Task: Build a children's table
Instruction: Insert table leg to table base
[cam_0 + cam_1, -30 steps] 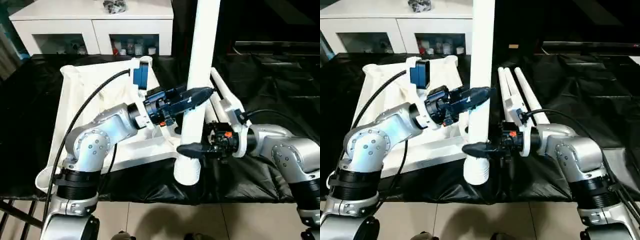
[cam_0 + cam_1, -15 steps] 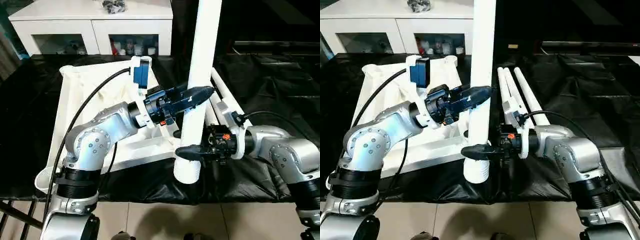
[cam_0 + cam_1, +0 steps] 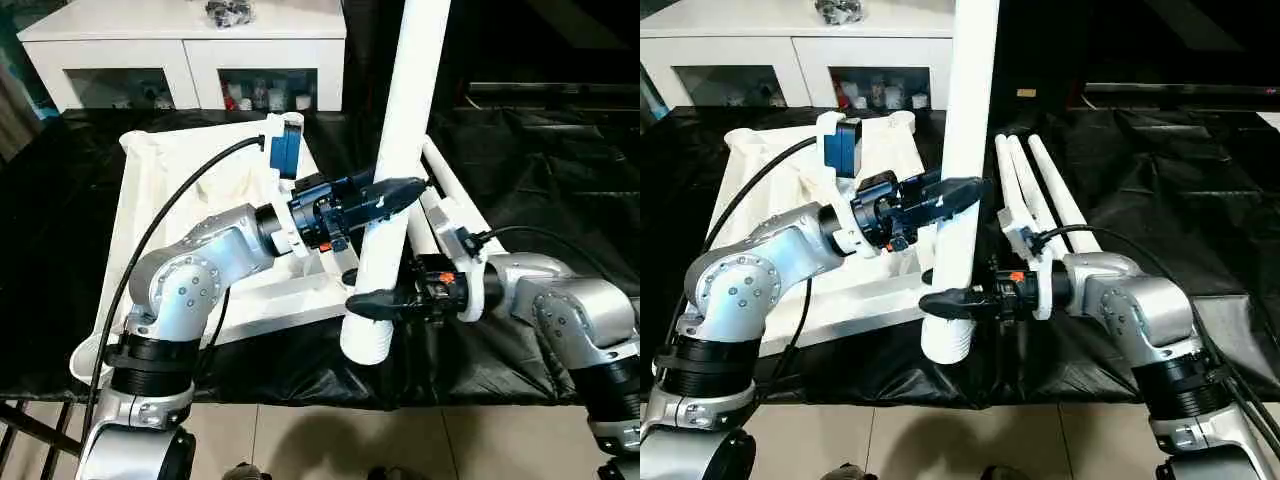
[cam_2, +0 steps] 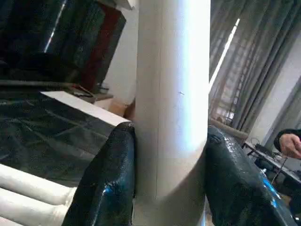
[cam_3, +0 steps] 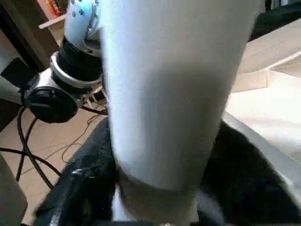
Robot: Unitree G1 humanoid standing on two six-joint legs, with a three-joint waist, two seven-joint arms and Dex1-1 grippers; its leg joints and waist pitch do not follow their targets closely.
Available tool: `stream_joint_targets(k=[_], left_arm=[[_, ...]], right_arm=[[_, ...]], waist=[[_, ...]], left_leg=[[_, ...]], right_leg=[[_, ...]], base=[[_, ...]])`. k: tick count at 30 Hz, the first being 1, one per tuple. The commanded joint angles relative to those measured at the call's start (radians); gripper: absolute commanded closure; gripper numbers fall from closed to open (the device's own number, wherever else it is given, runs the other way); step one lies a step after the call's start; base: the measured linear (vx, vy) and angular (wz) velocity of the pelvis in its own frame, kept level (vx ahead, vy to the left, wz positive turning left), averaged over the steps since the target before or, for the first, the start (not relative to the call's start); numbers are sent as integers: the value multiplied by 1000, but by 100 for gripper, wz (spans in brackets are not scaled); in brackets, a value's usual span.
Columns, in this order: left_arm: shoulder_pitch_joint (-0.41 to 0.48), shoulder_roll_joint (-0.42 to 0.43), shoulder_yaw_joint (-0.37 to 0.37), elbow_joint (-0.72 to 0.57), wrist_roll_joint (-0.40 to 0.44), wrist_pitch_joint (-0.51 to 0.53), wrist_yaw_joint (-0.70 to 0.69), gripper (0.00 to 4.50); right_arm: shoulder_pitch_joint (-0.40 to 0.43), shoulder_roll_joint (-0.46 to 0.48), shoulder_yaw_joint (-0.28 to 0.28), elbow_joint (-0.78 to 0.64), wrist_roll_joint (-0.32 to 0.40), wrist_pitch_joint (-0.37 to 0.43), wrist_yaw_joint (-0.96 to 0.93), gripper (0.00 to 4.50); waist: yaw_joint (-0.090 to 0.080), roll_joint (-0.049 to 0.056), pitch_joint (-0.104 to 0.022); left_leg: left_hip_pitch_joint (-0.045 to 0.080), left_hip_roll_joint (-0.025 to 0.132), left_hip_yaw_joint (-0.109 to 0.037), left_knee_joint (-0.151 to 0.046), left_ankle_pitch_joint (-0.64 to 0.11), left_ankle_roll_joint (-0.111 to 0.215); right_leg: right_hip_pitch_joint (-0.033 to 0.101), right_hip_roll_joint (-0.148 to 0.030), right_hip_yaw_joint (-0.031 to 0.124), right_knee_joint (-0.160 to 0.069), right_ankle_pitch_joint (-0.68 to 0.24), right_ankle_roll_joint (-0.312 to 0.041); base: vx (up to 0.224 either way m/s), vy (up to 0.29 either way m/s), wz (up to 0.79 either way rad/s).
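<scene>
Both claws grip the upright leg (image 3: 400,170): left gripper (image 3: 385,195) mid-shaft, right gripper (image 3: 368,303) near its foot, beside the tabletop (image 3: 150,215) edge.

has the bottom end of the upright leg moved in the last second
Yes. The leg's bottom end swung toward the tabletop's near edge.

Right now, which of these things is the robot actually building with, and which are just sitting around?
Part of the job:
- upright white leg, between the fingers of both grippers
- white tabletop, lying underside up
- three spare legs on the black cloth

Just lying about:
- white glass-door cabinet
- small items on the cabinet top
</scene>
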Motion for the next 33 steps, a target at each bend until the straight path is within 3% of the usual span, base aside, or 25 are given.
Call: stream_joint_targets(k=[1,24,33], left_arm=[[-24,1,-15,-11,-6,-8,-21,270],[-31,-1,-15,0,14,-22,-33,270],[-28,2,-17,-3,13,-19,-38,270]], right_arm=[[-1,4,3,9,-19,-18,-24,147],[22,14,1,-15,8,38,-4,131],[21,7,7,-13,6,46,2,215]], waist=[[0,-15,-74],[0,-13,-74],[0,-16,-74]], left_leg=[[7,-2,16,-68,-201,53],[7,-2,15,-69,-204,52],[8,-2,16,-69,-208,53]], right_leg=[[61,-45,17,-81,-494,-88],[63,-44,18,-79,-475,-100],[62,-45,17,-81,-487,-96]], base=[[0,0,0],[0,0,0],[0,0,0]])
